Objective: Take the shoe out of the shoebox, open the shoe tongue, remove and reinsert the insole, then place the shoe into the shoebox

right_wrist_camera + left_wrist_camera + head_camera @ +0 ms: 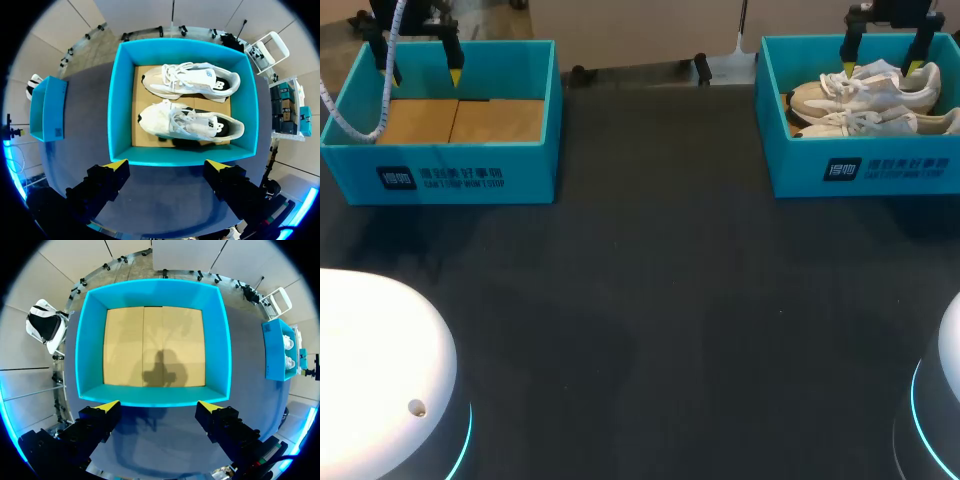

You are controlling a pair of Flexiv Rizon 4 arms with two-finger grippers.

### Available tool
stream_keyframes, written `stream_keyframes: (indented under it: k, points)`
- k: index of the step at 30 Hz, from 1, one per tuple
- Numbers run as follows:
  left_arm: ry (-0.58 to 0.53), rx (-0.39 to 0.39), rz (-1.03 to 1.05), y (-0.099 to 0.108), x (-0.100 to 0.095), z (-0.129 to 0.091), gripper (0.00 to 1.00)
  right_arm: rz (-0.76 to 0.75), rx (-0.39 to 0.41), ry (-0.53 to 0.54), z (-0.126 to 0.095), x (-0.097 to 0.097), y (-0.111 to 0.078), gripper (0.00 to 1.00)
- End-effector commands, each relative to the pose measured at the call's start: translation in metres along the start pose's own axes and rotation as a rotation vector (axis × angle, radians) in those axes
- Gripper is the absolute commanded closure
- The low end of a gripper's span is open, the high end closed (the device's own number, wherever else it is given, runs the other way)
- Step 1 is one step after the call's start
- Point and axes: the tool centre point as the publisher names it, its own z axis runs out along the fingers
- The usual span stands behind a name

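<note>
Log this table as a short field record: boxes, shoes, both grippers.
left box: teal, empty, bare cardboard floor
right box: teal, holds both shoes
far shoe: white, lying on its sole
near shoe: white, beside it, toe pointing the same way
left gripper: open, above the left box, holding nothing
right gripper: open, above the right box, holding nothing
task stage: no shoe taken out yet

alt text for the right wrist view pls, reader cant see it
Ahead of the open, empty right gripper, an open teal cardboard shoebox holds a white lace-up sneaker with its matching sneaker lying beside it. A second teal box sits apart on the dark table.
</note>
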Motion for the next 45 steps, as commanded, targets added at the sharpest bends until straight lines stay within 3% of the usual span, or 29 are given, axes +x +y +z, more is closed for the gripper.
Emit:
stream_keyframes:
  k: [1, 18, 29, 45]
  points:
    - [0.0, 0.0, 0.0, 0.0, 0.0, 0.0, 0.0, 0.0, 0.0, 0.0, 0.0, 0.0, 0.0, 0.0]
    - [0.0, 0.0, 0.0, 0.0, 0.0, 0.0, 0.0, -0.017, -0.018, -0.006, -0.001, -0.003, 0.001, 0.0]
    - [0.0, 0.0, 0.0, 0.0, 0.0, 0.0, 0.0, 0.019, -0.017, -0.024, 0.016, -0.051, 0.007, 0.0]
    - [0.0, 0.0, 0.0, 0.0, 0.0, 0.0, 0.0, 0.023, 0.005, -0.027, 0.056, -0.106, 0.012, 0.0]
